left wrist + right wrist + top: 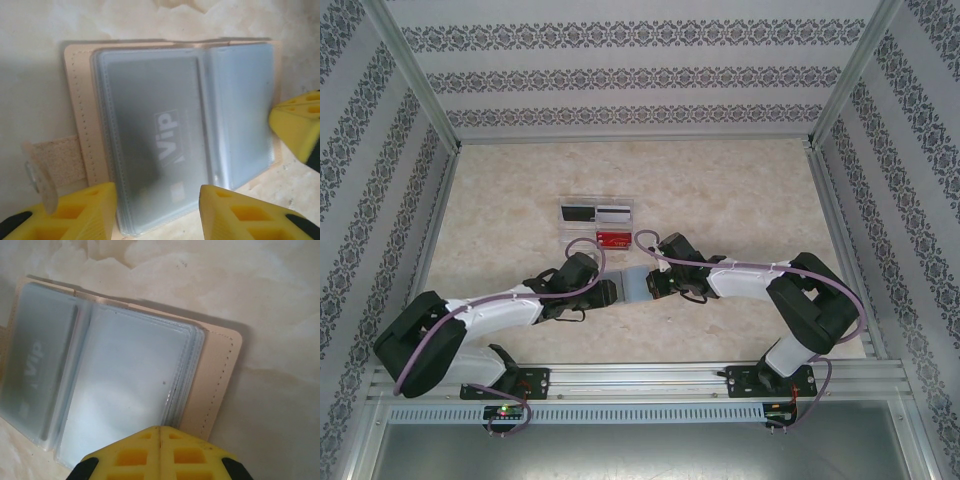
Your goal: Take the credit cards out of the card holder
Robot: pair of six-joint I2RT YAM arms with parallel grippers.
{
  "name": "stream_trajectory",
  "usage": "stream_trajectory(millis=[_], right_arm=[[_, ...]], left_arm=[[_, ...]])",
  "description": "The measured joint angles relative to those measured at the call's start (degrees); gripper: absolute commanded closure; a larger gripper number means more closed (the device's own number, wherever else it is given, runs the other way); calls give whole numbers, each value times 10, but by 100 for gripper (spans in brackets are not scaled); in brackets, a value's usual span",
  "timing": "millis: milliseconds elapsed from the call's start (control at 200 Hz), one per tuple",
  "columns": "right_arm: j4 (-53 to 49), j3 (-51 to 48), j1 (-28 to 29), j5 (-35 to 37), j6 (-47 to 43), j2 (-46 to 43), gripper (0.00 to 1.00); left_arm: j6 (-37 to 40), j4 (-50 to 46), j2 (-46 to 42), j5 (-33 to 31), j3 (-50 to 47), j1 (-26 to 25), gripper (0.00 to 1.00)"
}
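Note:
The tan card holder (633, 285) lies open on the table between both grippers, its clear sleeves spread flat. A pale grey credit card (160, 150) marked "ViP" sits inside the left sleeve. My left gripper (157, 195) is open just above that page, one yellow finger at each side of the card's near end, nothing pinched. My right gripper (160, 432) is shut, its joined tips at the near edge of the right sleeve stack (130, 385), beside the tan cover (220, 375). Whether it presses on the sleeves I cannot tell. The same credit card (35, 365) shows at the left.
A clear plastic tray (598, 225) with black, silver and red cards stands just behind the holder. A fuzzy closing tab (55, 160) sticks out of the holder's left side. Patterned walls and a metal frame (430, 100) close in the table.

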Motion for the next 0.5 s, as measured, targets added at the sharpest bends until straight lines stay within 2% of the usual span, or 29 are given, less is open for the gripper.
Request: stream_trajectory(millis=[245,500], right_arm=[[3,0,0,-2,6,2,100],[5,0,0,-2,8,3,100]], left_arm=[[1,-1,-19,-3,10,0,51],[1,0,11,-3,13,0,51]])
